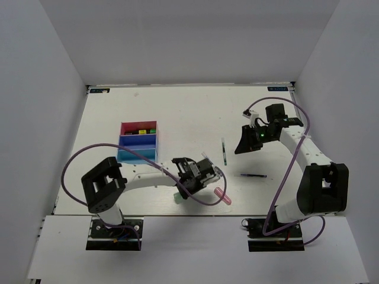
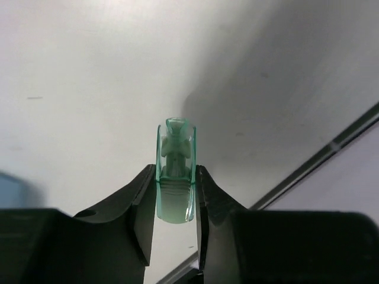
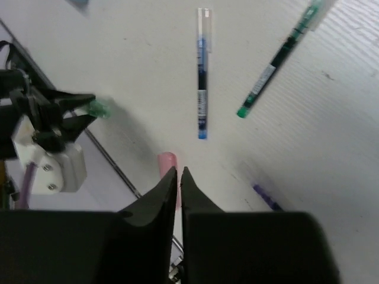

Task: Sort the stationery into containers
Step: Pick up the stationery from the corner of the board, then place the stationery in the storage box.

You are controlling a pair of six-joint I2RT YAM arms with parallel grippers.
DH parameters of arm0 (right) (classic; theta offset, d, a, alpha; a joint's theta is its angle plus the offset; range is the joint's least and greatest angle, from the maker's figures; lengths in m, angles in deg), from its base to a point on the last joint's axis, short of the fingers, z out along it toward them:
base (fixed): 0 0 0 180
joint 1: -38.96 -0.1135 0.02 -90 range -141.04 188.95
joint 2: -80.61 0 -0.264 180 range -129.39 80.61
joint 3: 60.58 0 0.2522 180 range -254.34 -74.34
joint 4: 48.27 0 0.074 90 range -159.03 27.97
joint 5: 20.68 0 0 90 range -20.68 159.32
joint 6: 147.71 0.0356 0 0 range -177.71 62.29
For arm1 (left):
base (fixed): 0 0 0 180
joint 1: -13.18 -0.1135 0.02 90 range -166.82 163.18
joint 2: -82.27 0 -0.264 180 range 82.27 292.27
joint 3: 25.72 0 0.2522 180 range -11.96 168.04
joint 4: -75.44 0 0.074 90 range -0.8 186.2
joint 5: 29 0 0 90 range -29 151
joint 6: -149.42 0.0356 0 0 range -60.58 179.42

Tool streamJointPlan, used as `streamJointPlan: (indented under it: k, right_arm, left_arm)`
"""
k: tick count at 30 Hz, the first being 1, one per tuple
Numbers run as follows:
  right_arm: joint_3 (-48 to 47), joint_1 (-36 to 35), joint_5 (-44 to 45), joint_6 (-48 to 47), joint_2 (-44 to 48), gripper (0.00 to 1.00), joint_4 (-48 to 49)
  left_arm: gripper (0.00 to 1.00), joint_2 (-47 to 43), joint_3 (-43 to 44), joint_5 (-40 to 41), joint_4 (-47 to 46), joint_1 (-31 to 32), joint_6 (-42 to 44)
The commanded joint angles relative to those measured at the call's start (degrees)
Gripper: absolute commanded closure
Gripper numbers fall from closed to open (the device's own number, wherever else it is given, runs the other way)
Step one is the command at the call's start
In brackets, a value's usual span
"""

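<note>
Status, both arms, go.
Left gripper shut on green capsule piece. Right gripper shut, empty. Pink capsule piece, blue pen, green pen loose on table. Nothing blocking organizer.

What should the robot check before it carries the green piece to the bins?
1. Green piece clamped in left gripper: ok.
2. Piece lifted off the table: cannot tell.
3. Way to the bins free of loose things: ok.
4. Right gripper far from that way, shut and empty: ok.
5. Room in the bins: ok, the blue ones look empty.
</note>
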State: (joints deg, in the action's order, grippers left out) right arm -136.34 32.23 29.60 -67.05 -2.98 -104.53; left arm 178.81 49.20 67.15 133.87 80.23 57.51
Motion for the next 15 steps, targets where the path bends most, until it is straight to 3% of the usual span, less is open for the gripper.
streamJointPlan:
  k: [1,6,8,15]
  right_arm:
    - [0.3,0.1,-8.3,-8.4,1.8,1.00,-3.3]
    - [1.3,0.1,-14.9,-17.7,1.9,1.00,-6.8]
    - [1.5,0.1,-15.9,-21.6,2.8,1.00,-7.2]
    - [5.2,0.1,-19.0,-29.7,7.7,1.00,-6.5]
  left_arm:
    - [1.00,-7.8,5.7,3.8,3.8,-6.8,7.8]
    - [1.00,-15.0,8.8,1.9,4.2,-17.5,21.9]
    - [1.00,-17.7,6.4,2.5,-0.4,-22.4,29.7]
    - [1.00,-14.9,7.5,-6.1,-3.0,-37.3,45.2]
